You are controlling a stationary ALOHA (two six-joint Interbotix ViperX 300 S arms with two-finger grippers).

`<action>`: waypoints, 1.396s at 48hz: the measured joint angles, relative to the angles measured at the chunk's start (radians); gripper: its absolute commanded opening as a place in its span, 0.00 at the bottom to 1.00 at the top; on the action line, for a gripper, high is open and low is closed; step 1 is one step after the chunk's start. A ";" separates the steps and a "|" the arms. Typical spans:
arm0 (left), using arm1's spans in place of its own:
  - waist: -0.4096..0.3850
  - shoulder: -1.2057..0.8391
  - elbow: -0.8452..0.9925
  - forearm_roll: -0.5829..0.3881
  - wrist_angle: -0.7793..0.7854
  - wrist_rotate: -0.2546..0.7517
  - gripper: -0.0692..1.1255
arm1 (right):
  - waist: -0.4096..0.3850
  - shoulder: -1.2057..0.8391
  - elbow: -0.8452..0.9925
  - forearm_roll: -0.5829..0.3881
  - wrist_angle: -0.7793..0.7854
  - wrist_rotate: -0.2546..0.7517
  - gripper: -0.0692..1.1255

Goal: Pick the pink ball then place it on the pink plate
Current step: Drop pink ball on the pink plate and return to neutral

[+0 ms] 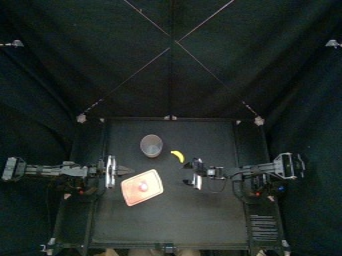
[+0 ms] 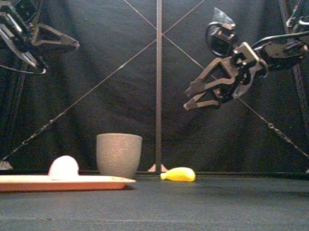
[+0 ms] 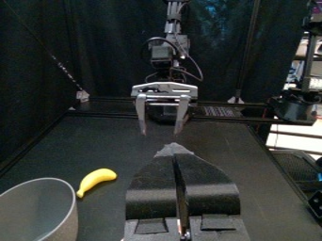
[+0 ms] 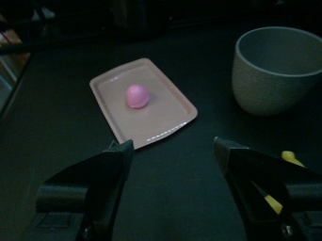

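The pink ball lies on the flat pink plate, left of the table's middle. It shows in the front view as a pale egg shape on the plate. My right gripper hangs open above the table, to the right of the plate, with nothing between its fingers. It is also seen from above and high at the right. My left gripper is shut and empty, raised at the plate's left side.
A tall grey speckled cup stands behind the plate. A yellow toy banana lies to the cup's right, near the right gripper; both show in the front view, cup and banana.
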 measured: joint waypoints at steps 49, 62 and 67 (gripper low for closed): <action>0.003 0.000 0.018 -0.008 0.000 -0.002 0.06 | -0.025 -0.489 0.281 0.054 0.118 0.005 0.89; 0.005 0.000 0.021 -0.014 0.000 -0.002 0.06 | -0.025 -0.489 0.281 0.058 0.137 0.005 0.89; 0.003 0.000 0.020 -0.014 0.000 -0.002 0.06 | -0.023 -0.489 0.281 0.058 0.137 0.005 0.89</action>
